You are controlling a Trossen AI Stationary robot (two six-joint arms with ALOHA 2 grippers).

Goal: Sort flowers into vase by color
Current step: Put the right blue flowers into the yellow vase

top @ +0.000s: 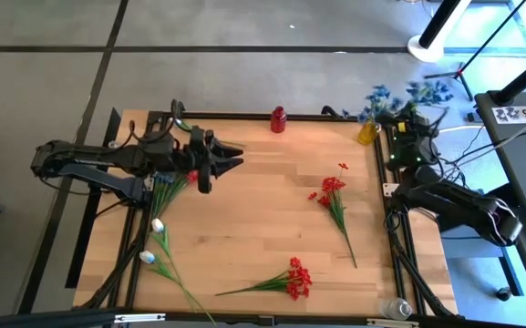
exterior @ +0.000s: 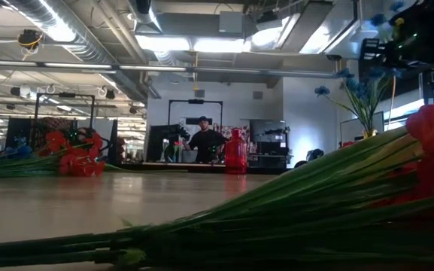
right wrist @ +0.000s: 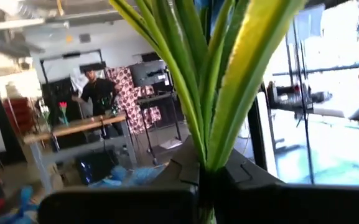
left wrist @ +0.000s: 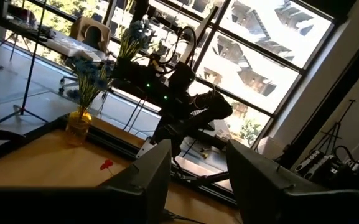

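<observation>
I have my right gripper (right wrist: 207, 180) pressed tight on a bunch of green stems, the blue flowers (top: 408, 98), whose stalks rise straight up out of the fingers in the right wrist view. From above, that gripper hangs at the far right corner of the table (top: 253, 228), with the blue heads spread above the yellow vase (top: 366, 133) that stands just beside it. The stems' long axis is close to upright there, so I judge the next move to be a lowering into or a letting go at that vase, and the right arm is plainly the one for it.

My left gripper (top: 231, 157) sits over the far left part of the table, fingers spread and empty, pointing toward the middle. It is the nearer arm to the white flowers (top: 153, 239), which lie below it along the left edge, stems running toward the near edge.

Counting from the near edge outward: one red spray (top: 285, 280) lying crosswise near the front, one red spray (top: 335, 202) right of centre with its stem pointing to the near right corner, and some red blossom (top: 192, 175) under the left gripper. Two white heads show. At the far edge stands one red vase (top: 279, 119), and one yellow vase.
</observation>
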